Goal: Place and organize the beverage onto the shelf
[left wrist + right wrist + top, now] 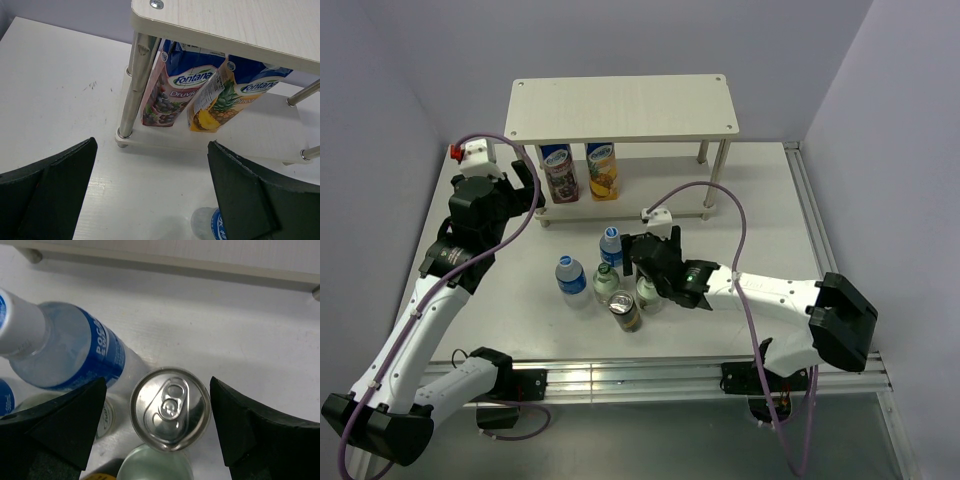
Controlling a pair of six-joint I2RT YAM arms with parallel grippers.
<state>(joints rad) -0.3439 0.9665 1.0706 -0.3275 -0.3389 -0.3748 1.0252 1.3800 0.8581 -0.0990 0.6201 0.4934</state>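
Right tool (157, 390) spread wide, flanking upright can (170, 407), gaps both sides. Left tool (152, 172) spread wide, empty, near shelf (225, 25) left post. Drinks (570, 278) clustered on counter (770, 220).

The shelf (625, 108) stands at the far side of the worktop (780, 210). Two cartons stand side by side on its lower board near the left end: left carton (560, 172), right carton (603, 170).

The left gripper (150, 190) is just in front of the shelf's left front post.

In front of the shelf's middle, the drinks cluster on the worktop:
- Nearest the shelf: first plastic bottle (610, 243).
- Farther forward and to the left: second plastic bottle (570, 278).
- Beside the second plastic bottle: glass bottle (605, 280).
- Farthest from the shelf: front can (625, 310).

The right gripper (157, 410) straddles a second can (170, 407) without touching it.
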